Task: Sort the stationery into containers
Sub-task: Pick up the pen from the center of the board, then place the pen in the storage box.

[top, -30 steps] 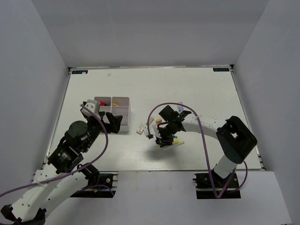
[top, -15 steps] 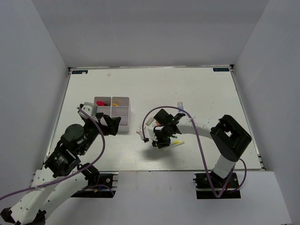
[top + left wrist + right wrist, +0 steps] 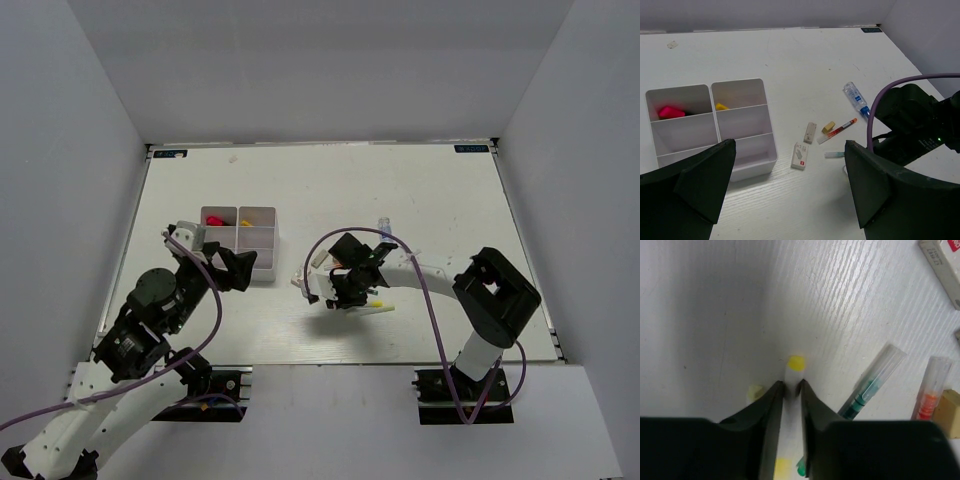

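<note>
Right gripper (image 3: 791,386) pinches yellow pen (image 3: 795,363) flat on table (image 3: 715,315). Its long axis runs between the fingers, yellow tip pointing away from wrist. Left gripper (image 3: 790,165) spread wide above tray (image 3: 737,81).

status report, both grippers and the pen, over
Left gripper open, by tray. Right gripper shut on yellow pen, on table. Green pen close beside.

One white wood-grain rectangular counter (image 3: 400,190), enclosed left, back and right by plain pale grey panel walls (image 3: 320,70), evenly lit.
</note>
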